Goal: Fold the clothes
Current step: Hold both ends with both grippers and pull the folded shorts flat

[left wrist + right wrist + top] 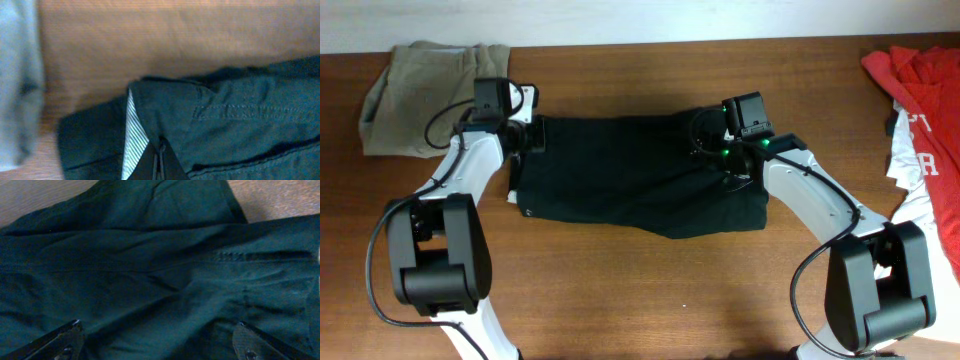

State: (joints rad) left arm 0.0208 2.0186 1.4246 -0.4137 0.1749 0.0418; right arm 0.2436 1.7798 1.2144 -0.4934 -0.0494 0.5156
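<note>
Early on, I judge: shorts [640,180] lie folded in half on the surface [650,290], left tool [160,152] pinching them, right tool [157,327] released

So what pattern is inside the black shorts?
The shorts' inner waistband has thin grey-white stripes; left wrist view shows it best.

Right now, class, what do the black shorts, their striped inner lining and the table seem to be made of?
The black shorts: matte woven cloth, probably cotton twill; visible stitching, soft creases. The lining: thin pale woven fabric, fine stripes. The table: wood or wood-look laminate; brown grain lines.
</note>
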